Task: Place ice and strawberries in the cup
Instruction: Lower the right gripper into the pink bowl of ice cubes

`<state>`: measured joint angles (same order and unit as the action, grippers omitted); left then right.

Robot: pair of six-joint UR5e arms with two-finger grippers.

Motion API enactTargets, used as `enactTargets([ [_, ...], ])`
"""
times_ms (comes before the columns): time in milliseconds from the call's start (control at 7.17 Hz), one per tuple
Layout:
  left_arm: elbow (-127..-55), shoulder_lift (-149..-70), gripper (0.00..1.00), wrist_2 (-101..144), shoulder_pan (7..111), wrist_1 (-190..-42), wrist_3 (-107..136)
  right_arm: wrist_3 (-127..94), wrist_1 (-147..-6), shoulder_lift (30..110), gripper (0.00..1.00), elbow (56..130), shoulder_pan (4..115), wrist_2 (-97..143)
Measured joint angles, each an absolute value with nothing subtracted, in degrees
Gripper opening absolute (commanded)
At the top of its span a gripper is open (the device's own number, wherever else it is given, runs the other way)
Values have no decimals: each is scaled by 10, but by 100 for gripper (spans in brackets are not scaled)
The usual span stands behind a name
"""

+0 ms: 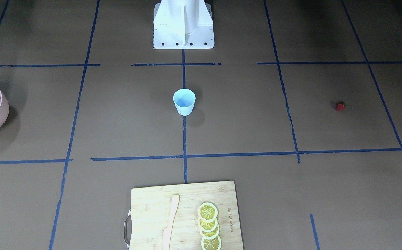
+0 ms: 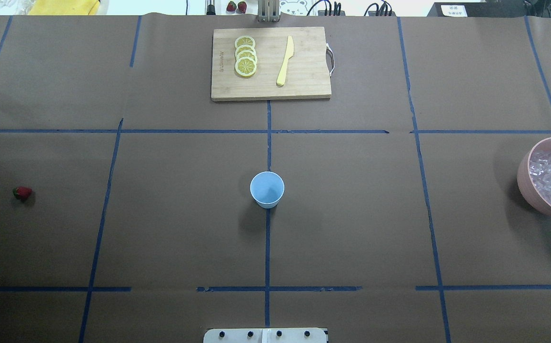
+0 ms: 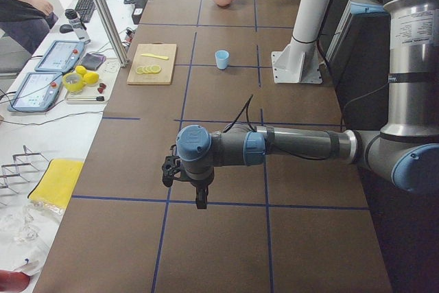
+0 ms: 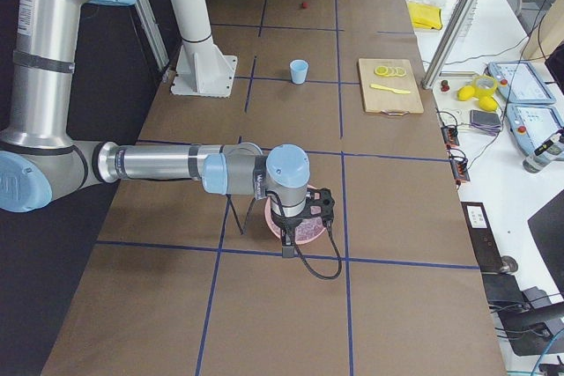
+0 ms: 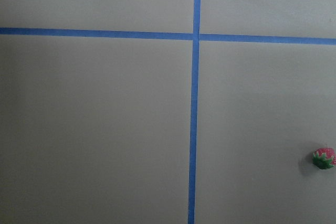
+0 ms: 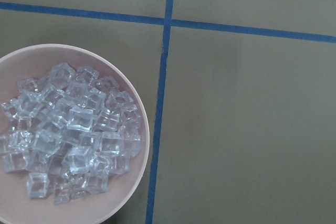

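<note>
Glossy, clear ice cubes (image 6: 68,140) fill the pink bowl (image 6: 137,182) at the table's (image 2: 351,214) right end. The empty light-blue cup (image 2: 266,189) stands mid-table, and the small red strawberry (image 2: 22,192) lies far left. My right tool (image 4: 285,248) hangs over the bowl and my left tool (image 3: 200,199) hangs near the strawberry. I cannot tell whether either is apart or together.

Lighting is even and diffuse, coming from above. Shadows are soft: the cup (image 2: 266,189) throws faint, blurred patches on the paper beside it, and the pink bowl (image 2: 525,183) darkens the paper next to it. The ice (image 6: 68,135) carries small glints. The left wrist view is pale and washed out. The front-facing view dims at its upper corners.
</note>
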<state>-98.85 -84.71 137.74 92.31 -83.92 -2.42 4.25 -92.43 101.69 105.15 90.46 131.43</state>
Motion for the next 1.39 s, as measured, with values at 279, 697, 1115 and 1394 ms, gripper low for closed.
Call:
enactTargets([
  [279,-988,-849,100,1378,923,-841,-25,42,-922,1017,100,1053,904,1314],
  [697,-988,-847,100,1377,923,-842,-24,44,-921,1019,100,1052,904,1314],
  [1115,-986,-848,100,1378,922,-876,-26,42,-903,1018,100,1059,898,1315],
  [1394,-980,-847,100,1379,922,-909,-27,10,-856,1008,100,1061,854,1315],
])
